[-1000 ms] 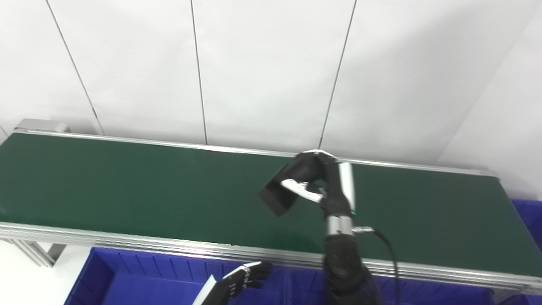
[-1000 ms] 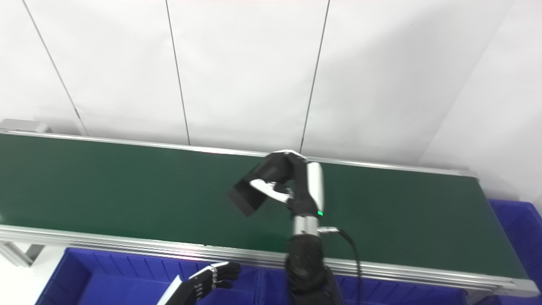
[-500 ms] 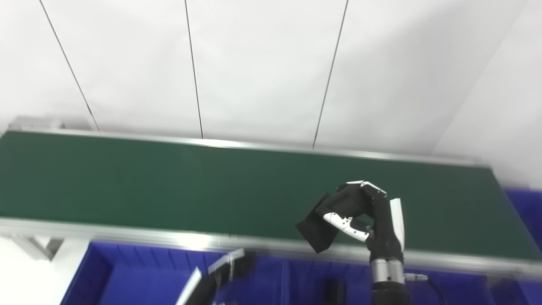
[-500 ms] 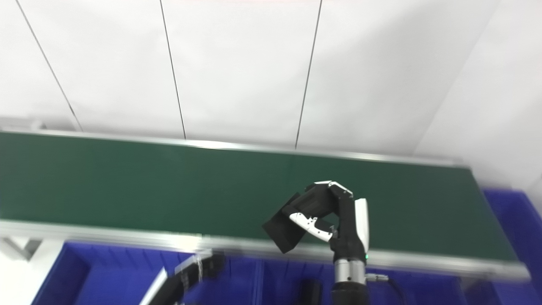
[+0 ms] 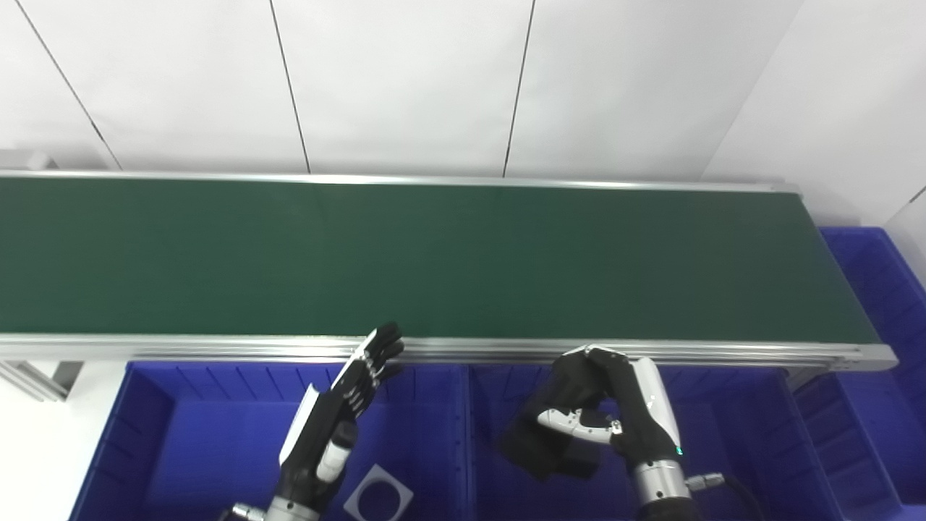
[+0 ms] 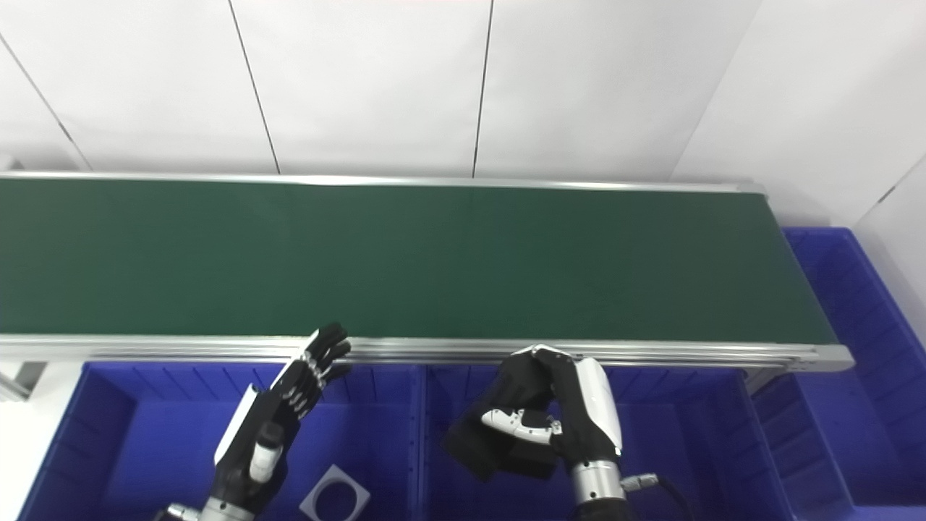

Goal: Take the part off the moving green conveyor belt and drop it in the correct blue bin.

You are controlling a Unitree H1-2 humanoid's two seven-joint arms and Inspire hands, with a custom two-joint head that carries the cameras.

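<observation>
Left eye view: right hand (image 5: 615, 416), closed around the black part (image 5: 539, 452), has descended from the conveyor belt (image 5: 434, 253) into the middle blue bin (image 5: 723, 405); release pending.
Right eye view: left hand (image 6: 278, 416) waits beside it, fingers spread, holding nothing.

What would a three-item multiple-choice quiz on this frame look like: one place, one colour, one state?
1. Where is the right hand?
A. over the middle bin
B. over the belt
C. beside the wall

2. What colour is the part it holds?
A. white
B. black
C. orange

3. What state is the left hand in?
A. closed on a part
B. open, holding nothing
C. out of view

Answers:
1 A: it hangs below the belt's near rail, above the middle bin.
2 B: the black part shows dark against the blue.
3 B: its fingers are stretched out over the left bin, where a grey square plate with a round hole lies.
</observation>
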